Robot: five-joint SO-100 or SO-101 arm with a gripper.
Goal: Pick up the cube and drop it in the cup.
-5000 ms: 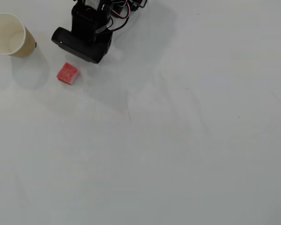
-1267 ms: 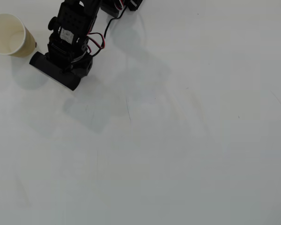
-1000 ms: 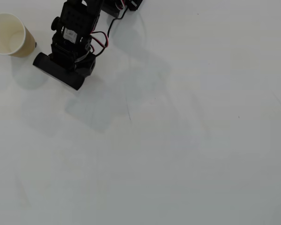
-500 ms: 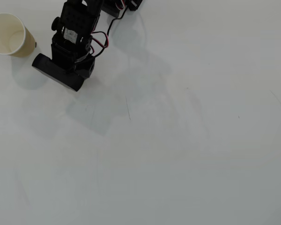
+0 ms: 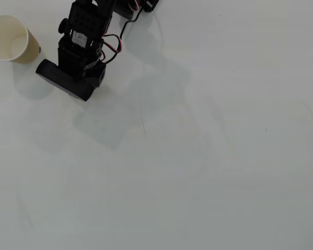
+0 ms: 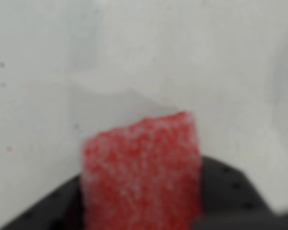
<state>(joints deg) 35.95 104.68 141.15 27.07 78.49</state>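
The overhead view is bright and evenly lit, sharp across the white table [image 5: 208,172], with no glare. Soft, pale grey shadows fall down and to the right of the arm [image 5: 81,49] and just below the cup [image 5: 11,39], so the light comes from above and from the upper left. The wrist view is heavily blurred: the cube [image 6: 141,175] fills the lower centre out of focus, its edges smeared, and the dark gripper [image 6: 149,218] parts beside it are soft too.
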